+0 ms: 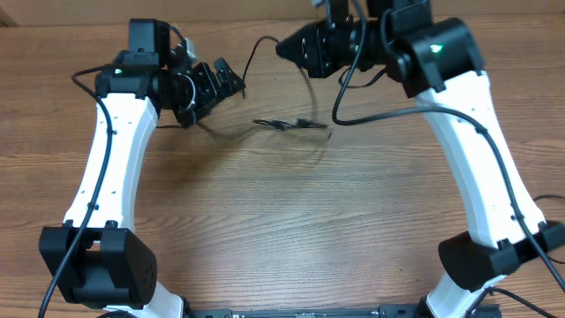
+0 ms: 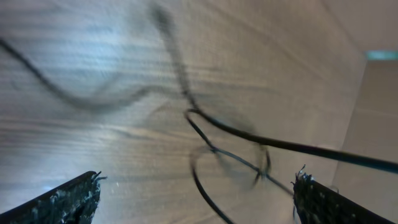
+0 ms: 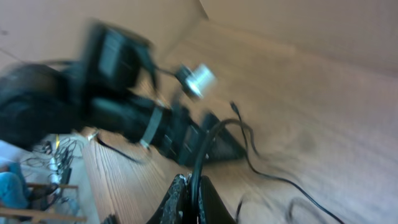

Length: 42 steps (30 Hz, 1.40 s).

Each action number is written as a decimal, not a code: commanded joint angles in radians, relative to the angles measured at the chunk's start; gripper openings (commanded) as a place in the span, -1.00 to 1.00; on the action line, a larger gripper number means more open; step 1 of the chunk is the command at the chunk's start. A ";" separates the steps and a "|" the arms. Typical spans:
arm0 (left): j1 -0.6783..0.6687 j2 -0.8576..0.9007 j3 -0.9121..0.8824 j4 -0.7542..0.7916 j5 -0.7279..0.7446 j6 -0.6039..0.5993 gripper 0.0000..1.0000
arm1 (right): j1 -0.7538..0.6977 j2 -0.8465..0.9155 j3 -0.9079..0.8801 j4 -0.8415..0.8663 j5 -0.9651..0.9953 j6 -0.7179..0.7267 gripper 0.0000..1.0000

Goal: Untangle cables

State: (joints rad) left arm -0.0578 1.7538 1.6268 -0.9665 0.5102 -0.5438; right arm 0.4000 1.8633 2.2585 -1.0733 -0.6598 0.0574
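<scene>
Thin black cables (image 1: 287, 124) lie tangled on the wooden table between the arms, with a small knot and a loop trailing right. My right gripper (image 1: 284, 49) is raised at the back and shut on one black cable strand (image 3: 198, 158), which runs up out of its jaws (image 3: 191, 186) and down toward the table. My left gripper (image 1: 219, 91) is open and empty, just left of the tangle. In the left wrist view its fingers (image 2: 196, 180) stand wide apart over the cable loops (image 2: 211, 149), not touching them.
The wooden table (image 1: 265, 230) spreads in front of the tangle. A cardboard wall (image 1: 88, 11) runs along the back. In the right wrist view the left arm's gripper (image 3: 180, 134) is close beyond my right jaws. Thicker arm wires (image 1: 380, 113) hang near the right arm.
</scene>
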 commanded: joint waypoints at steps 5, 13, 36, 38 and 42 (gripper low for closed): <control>-0.071 -0.014 -0.005 -0.021 0.022 -0.026 0.99 | 0.002 -0.016 0.101 0.026 0.074 -0.006 -0.92; -0.203 -0.007 -0.005 -0.029 -0.237 -0.021 0.99 | -0.035 -0.016 0.192 0.259 0.624 -0.164 -0.92; -0.220 -0.007 -0.006 -0.024 -0.319 -0.021 0.99 | -0.896 0.259 -0.182 0.946 0.739 -0.681 -0.92; -0.220 -0.007 -0.006 -0.024 -0.319 -0.021 0.99 | -0.946 0.308 -0.182 0.939 0.732 -0.598 -0.92; -0.220 -0.007 -0.006 -0.024 -0.319 -0.021 0.99 | -1.024 0.412 -0.182 0.925 0.733 -0.458 -0.92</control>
State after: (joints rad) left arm -0.2687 1.7542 1.6238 -0.9955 0.2035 -0.5522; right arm -0.5800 2.1998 2.0682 -0.1429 0.0822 -0.5327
